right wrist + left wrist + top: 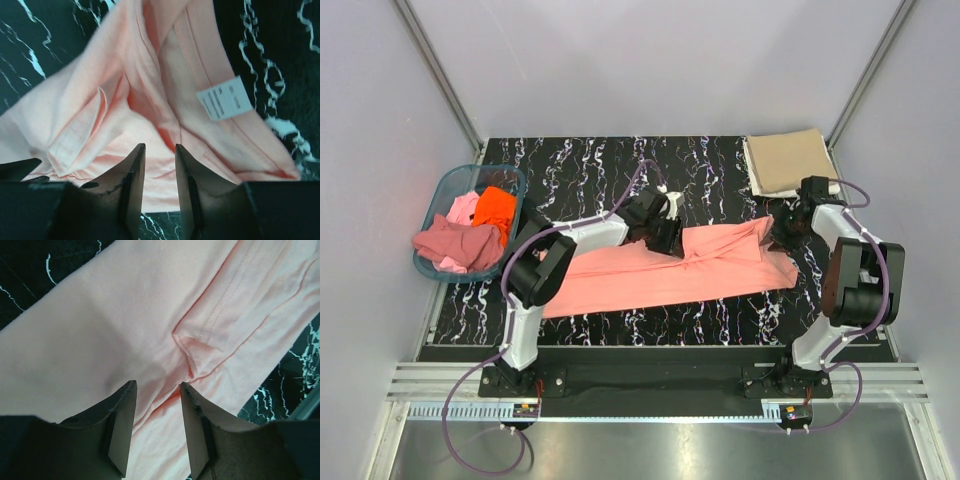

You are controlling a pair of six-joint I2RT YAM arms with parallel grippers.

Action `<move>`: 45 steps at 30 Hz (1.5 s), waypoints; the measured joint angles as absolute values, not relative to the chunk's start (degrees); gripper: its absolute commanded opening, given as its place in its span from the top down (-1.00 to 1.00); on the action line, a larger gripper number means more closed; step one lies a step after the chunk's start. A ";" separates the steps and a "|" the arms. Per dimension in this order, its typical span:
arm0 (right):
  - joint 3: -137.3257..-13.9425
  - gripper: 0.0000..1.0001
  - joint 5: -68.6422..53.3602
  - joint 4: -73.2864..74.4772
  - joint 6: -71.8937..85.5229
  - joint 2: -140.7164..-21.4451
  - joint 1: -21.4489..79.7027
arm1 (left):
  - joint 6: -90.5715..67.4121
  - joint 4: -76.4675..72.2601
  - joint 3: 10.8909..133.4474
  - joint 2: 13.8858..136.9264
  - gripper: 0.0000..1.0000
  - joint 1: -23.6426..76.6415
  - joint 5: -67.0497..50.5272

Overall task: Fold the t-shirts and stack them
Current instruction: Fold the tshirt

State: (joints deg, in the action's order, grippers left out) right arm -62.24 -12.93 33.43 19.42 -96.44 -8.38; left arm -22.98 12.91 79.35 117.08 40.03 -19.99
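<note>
A salmon-pink t-shirt (670,275) lies stretched in a long band across the middle of the black marbled table. My left gripper (665,238) hovers over its upper edge near the middle. In the left wrist view the left gripper (157,385) stands open above a creased seam of the shirt (100,330). My right gripper (782,235) is at the shirt's right end. In the right wrist view the right gripper (159,146) is open over bunched fabric (100,115) beside the white neck label (220,97). A folded tan t-shirt (788,162) lies at the back right.
A translucent teal basket (448,180) stands at the left edge of the table. It holds an orange tee (495,210), a light pink one (465,207) and a dusty rose one (455,245) that drapes over its rim. Grey walls close in the sides.
</note>
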 measured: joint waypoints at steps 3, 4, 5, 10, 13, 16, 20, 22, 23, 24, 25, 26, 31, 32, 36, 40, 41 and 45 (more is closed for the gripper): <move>-63.55 0.19 -17.87 31.38 17.58 -98.43 -10.09 | -24.56 12.78 79.35 117.08 0.09 39.48 -21.52; -63.79 0.18 -19.79 30.57 16.88 -99.24 -10.46 | -25.12 12.78 79.35 117.08 0.09 39.18 -22.09; -63.99 0.19 -21.37 29.85 16.21 -99.98 -10.70 | -25.54 12.73 79.35 117.08 0.09 38.85 -22.65; -64.73 0.22 -27.79 28.05 13.13 -103.31 -11.46 | -27.22 11.86 79.35 118.24 0.09 37.32 -25.04; -65.04 0.24 -30.20 27.59 11.84 -105.01 -12.82 | -28.27 11.25 79.42 120.03 0.09 36.58 -26.85; -65.04 0.28 -31.83 27.24 10.92 -105.93 -13.98 | -28.86 10.44 79.50 120.42 0.09 36.29 -27.94; -65.04 0.31 -34.39 26.81 10.04 -106.17 -14.39 | -29.28 9.19 79.55 120.95 0.09 36.29 -29.12; -65.04 0.31 -35.70 26.59 9.78 -106.17 -14.37 | -29.56 8.88 79.61 121.14 0.09 36.29 -29.41; -65.04 0.31 -36.36 26.57 9.74 -106.17 -14.37 | -29.65 8.75 79.68 121.25 0.09 36.29 -29.54; -65.04 0.31 -36.99 26.44 9.67 -106.17 -14.37 | -29.69 8.60 79.68 121.30 0.09 36.29 -29.63; -65.04 0.31 -37.28 26.35 9.65 -106.17 -14.37 | -29.78 8.45 79.70 121.36 0.09 36.29 -29.69; -65.04 0.31 -37.45 26.33 9.63 -106.17 -14.37 | -29.85 8.36 79.72 121.40 0.09 36.29 -29.74; -64.88 0.20 -36.32 26.37 9.67 -106.17 -14.37 | -29.89 7.77 79.79 121.64 0.09 36.32 -29.85; -64.79 0.20 -35.66 26.39 9.61 -106.17 -14.37 | -29.89 7.77 79.79 121.64 0.09 36.32 -29.87; -64.45 0.25 -34.17 26.57 9.63 -106.17 -14.37 | -29.89 7.77 79.79 121.67 0.09 36.32 -29.85; -64.01 0.31 -33.54 26.87 9.63 -106.15 -14.37 | -29.89 7.75 79.79 121.67 0.09 36.29 -29.89; -63.94 0.31 -33.47 26.89 9.61 -106.15 -14.37 | -29.89 7.75 79.79 121.69 0.09 36.29 -29.91; -63.72 0.32 -33.45 26.89 9.61 -106.15 -14.37 | -29.89 7.75 79.79 121.69 0.08 36.29 -29.93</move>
State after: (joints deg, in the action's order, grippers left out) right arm -63.72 -33.45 26.89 9.61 -106.15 -14.37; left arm -29.89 7.75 79.79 121.69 36.29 -29.93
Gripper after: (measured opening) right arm 0.344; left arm 0.455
